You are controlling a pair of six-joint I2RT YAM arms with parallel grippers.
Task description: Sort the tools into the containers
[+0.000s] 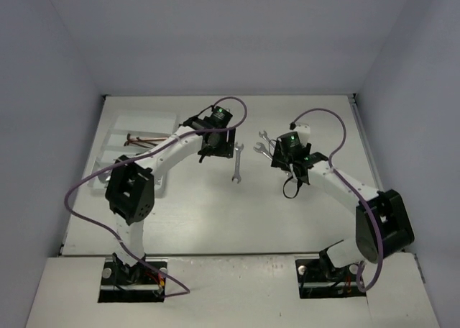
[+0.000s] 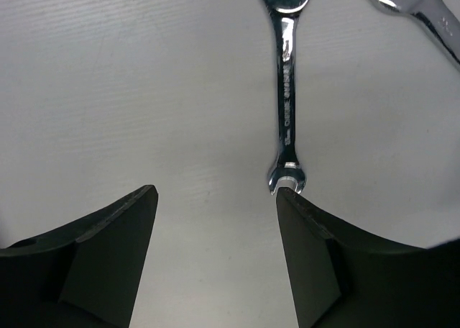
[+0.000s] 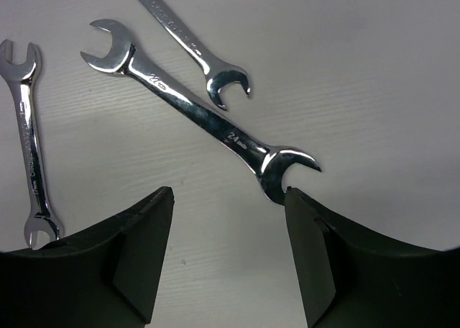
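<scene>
White plastic tray (image 1: 144,119) lies well to the left of the left fingers (image 2: 108,260), partly under that arm. One of its long slots holds dark red-brown hex keys (image 1: 139,139), bunched so closely that their number cannot be told. What the other slots hold cannot be made out from above.

Silver wrenches (image 1: 236,162) number three, all flat on the bench (image 1: 187,206), polished and open-ended at both ends. The small wrench (image 2: 286,90) runs straight out ahead of the left fingers, its near end only lining up with the tip of the right-hand finger in that wrist view. The large wrench (image 3: 194,116), stamped 22 and 24, lies slantwise ahead of the right fingers (image 3: 122,263), its near end only lining up with the tip of the right-hand finger there, not touching. The third wrench (image 3: 187,40) lies just beyond the large one, roughly parallel and apart from it.

Both pairs of fingers are spread wide, with only bare bench between them; neither has hold of anything.
</scene>
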